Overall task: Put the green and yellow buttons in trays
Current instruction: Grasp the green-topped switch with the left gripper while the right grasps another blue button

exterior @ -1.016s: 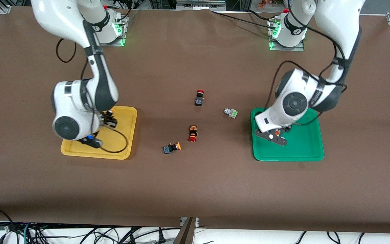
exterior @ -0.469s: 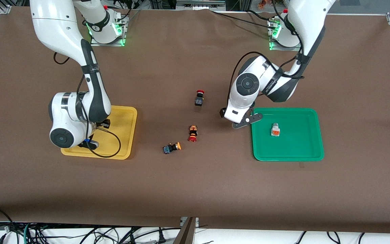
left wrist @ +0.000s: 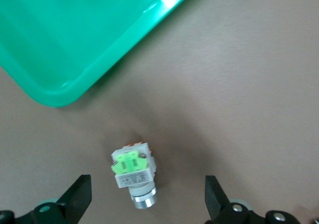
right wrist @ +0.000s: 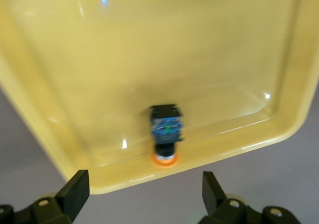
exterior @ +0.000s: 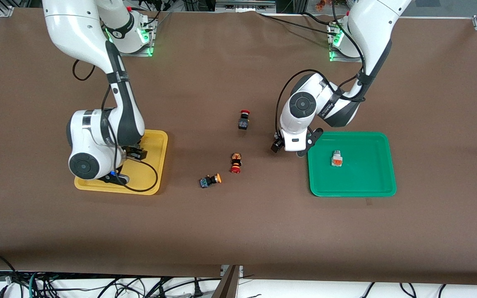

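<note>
A grey-white button with a lime-green part (left wrist: 133, 168) lies on the table beside the green tray (exterior: 367, 182), toward the right arm's end. In the left wrist view the tray's corner (left wrist: 75, 35) shows. My left gripper (exterior: 289, 149) is open just above that button (left wrist: 147, 199) and hides it in the front view. A grey-white button with an orange part (exterior: 336, 159) lies in the green tray. My right gripper (exterior: 134, 154) hangs open and empty (right wrist: 143, 191) over the yellow tray (exterior: 155, 140), where a dark button with an orange-yellow cap (right wrist: 167, 129) lies. A second one (exterior: 210, 180) lies on the table.
Two dark buttons with red mushroom caps lie mid-table, one (exterior: 244, 120) farther from the front camera and one (exterior: 235, 162) close to the loose orange-yellow button. The right arm's cable hangs over the yellow tray.
My left gripper left the orange-part button in the green tray and moved off the tray to over the lime-green button. My right gripper shifted slightly over the yellow tray.
</note>
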Tool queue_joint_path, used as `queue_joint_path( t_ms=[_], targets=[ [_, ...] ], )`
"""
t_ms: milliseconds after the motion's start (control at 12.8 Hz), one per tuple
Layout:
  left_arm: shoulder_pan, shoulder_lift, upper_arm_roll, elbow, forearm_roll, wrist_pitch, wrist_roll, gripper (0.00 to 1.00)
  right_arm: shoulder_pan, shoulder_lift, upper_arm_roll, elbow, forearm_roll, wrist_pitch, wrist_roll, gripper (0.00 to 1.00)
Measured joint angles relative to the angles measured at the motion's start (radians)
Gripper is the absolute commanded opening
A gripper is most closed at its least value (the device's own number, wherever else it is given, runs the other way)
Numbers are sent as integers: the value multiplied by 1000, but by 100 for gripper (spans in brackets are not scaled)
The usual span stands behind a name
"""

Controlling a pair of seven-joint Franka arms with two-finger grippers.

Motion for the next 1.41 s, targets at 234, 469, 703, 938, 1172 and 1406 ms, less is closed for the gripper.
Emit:
queue_joint_path(
  t_ms=[234,469,703,938,1172,1406],
  targets=[
    [-6,12,0,-47,0,61,-29,100,45,4,32,15,90,192,304,100],
    [-10,54,0,-63,5,100,-29,33,51,10,91,31,142,403,659,100],
    [-11,70,0,-61,5,114,-29,0,79,80,145,31,142,657,1014,100],
    [-8,59,1,-47,5,106,-29,0,153,191,149,35,141,808,1159,100],
    [-2,3,2,60,7,-147,-14,0,174,216,145,44,141,823,1179,100],
    [24,-56,13,190,20,-412,139,0,170,217,135,52,138,828,1179,100]
  ],
)
